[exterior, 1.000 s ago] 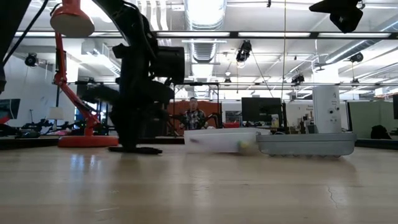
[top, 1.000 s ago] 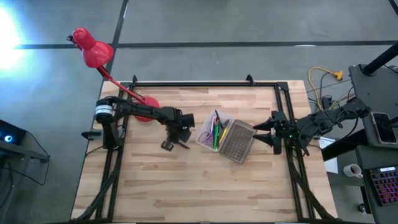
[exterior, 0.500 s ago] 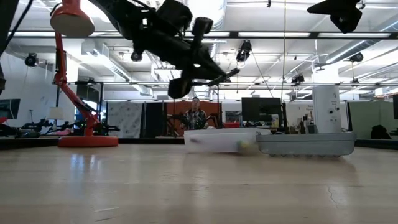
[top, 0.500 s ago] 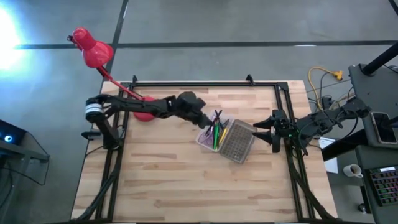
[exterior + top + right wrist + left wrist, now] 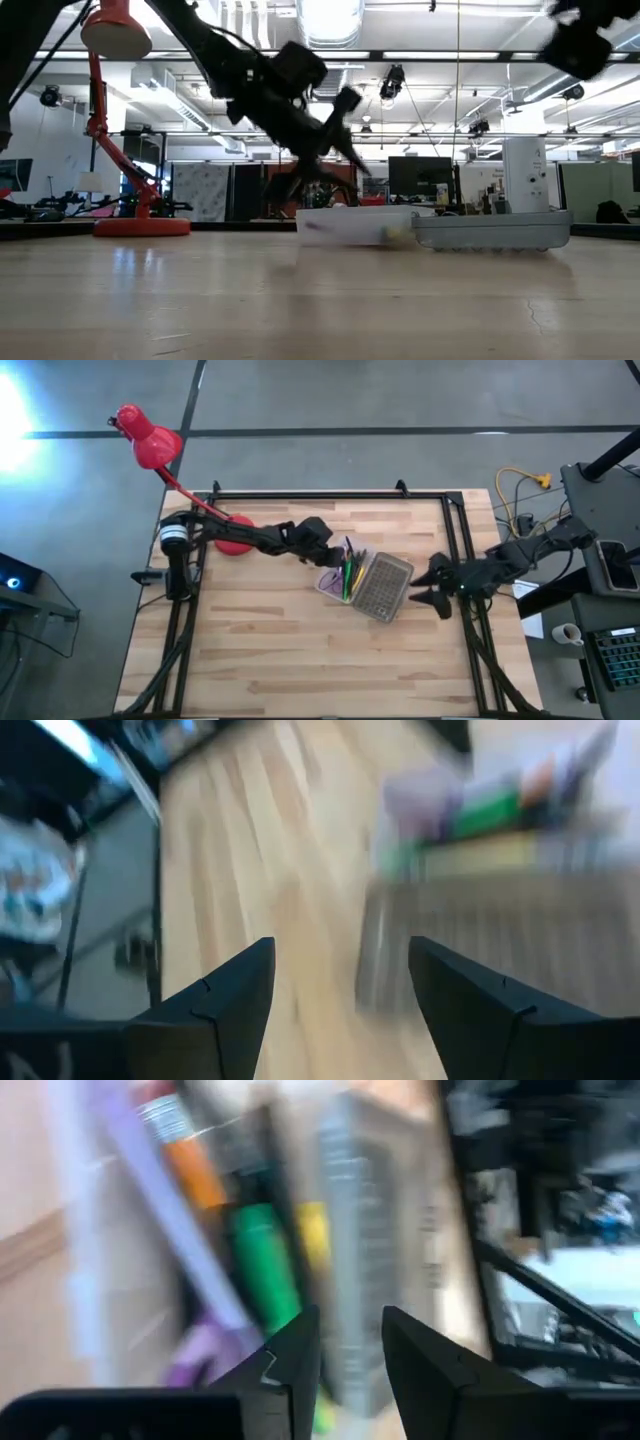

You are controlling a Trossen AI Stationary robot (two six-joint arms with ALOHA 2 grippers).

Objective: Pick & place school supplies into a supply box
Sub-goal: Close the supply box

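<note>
The clear supply box (image 5: 335,582) lies on the table middle. In it are green, yellow and orange pencils (image 5: 346,574) and purple scissors (image 5: 205,1355). Its grey dotted lid (image 5: 384,588) lies beside it on the right, long edge against the box. My left gripper (image 5: 332,555) hangs tipped over the box's far-left end, opening to let go of a thin black pen (image 5: 356,166). In its wrist view (image 5: 348,1320) the box contents fill only the left half. My right gripper (image 5: 427,586) is open just right of the lid, which shows in its wrist view (image 5: 340,970). My left gripper no longer has the black pen pinched between its two fingers. Nothing sticks out past the fingertips. The pen lies in the box.
A red desk lamp stands with its base (image 5: 232,541) on the table's far left, just behind my left arm, with its head (image 5: 147,442) beyond the table. A black frame rail (image 5: 330,494) runs along the far edge. Bare wood (image 5: 300,660) lies toward the near edge.
My left gripper took the black pen off the table left of the box. It rose, swung right and toward the far edge, then tipped down over the box's far-left end. My right gripper shifted a little toward the lid and the near edge, staying open.
</note>
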